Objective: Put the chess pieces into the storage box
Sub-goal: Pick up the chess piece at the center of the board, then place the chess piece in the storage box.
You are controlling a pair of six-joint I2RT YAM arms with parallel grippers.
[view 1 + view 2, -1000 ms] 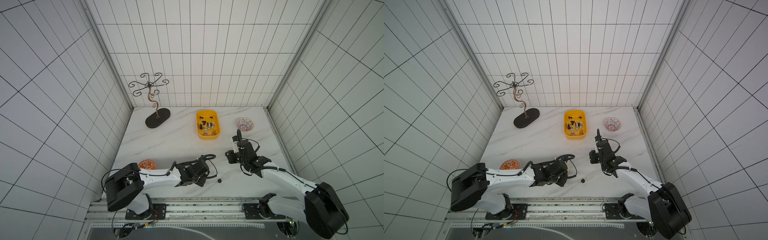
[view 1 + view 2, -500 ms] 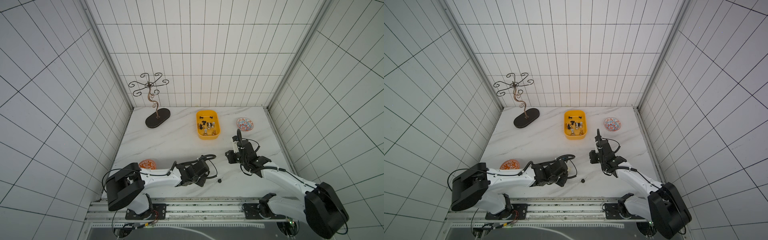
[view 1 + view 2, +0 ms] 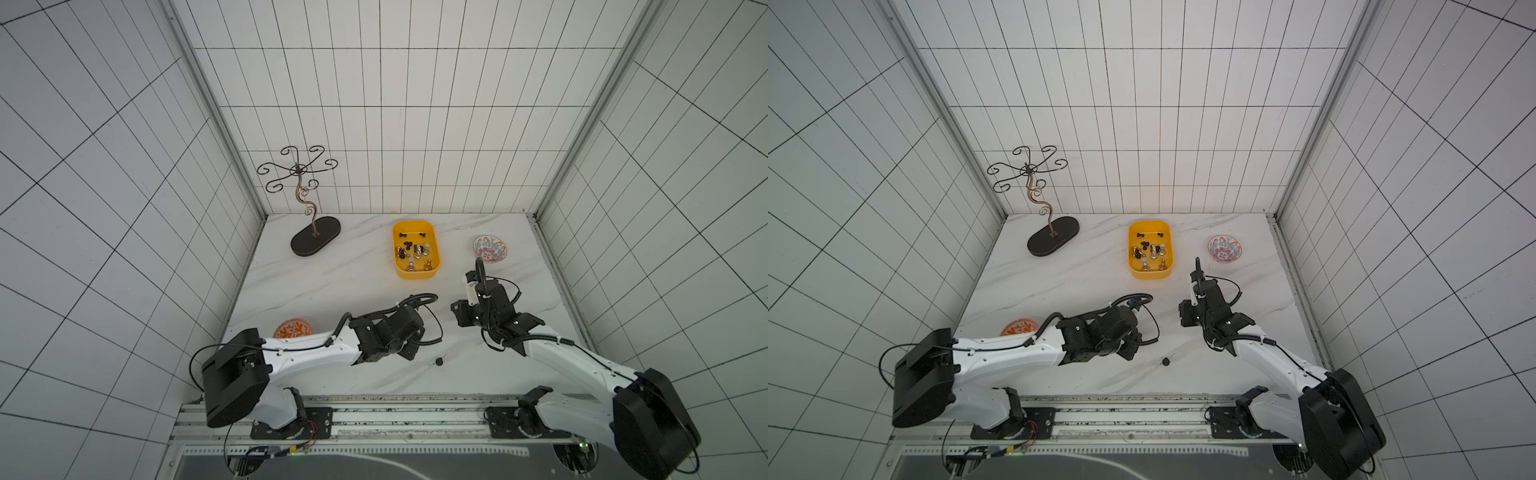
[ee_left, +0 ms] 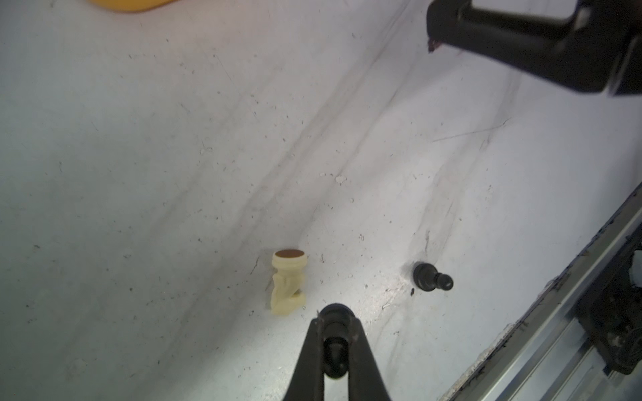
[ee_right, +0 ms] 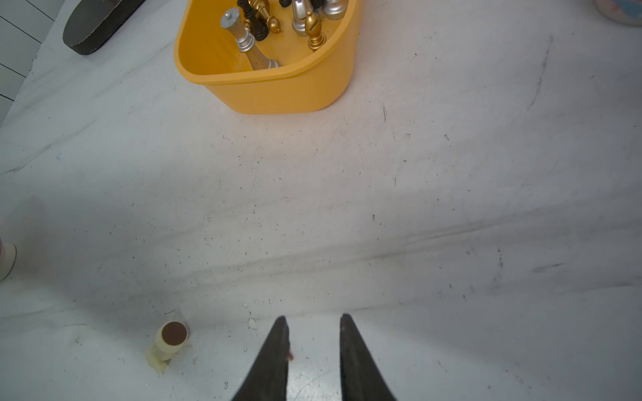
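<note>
My left gripper is shut on a small black pawn, low over the table near the front edge; in both top views it hides the pawn. A cream-white piece lies on its side just beside the fingertips. Another black pawn lies to the right. My right gripper is open with nothing between its fingers, and the cream piece lies to its left. The yellow storage box at the back holds several black, silver and gold chess pieces.
A red-and-blue patterned bowl sits right of the box. A dark metal jewellery stand stands at the back left. An orange patterned dish lies behind the left arm. The metal rail runs along the table's front edge.
The left gripper's jaws have closed the last bit onto the black pawn. The left arm has visibly shifted.
</note>
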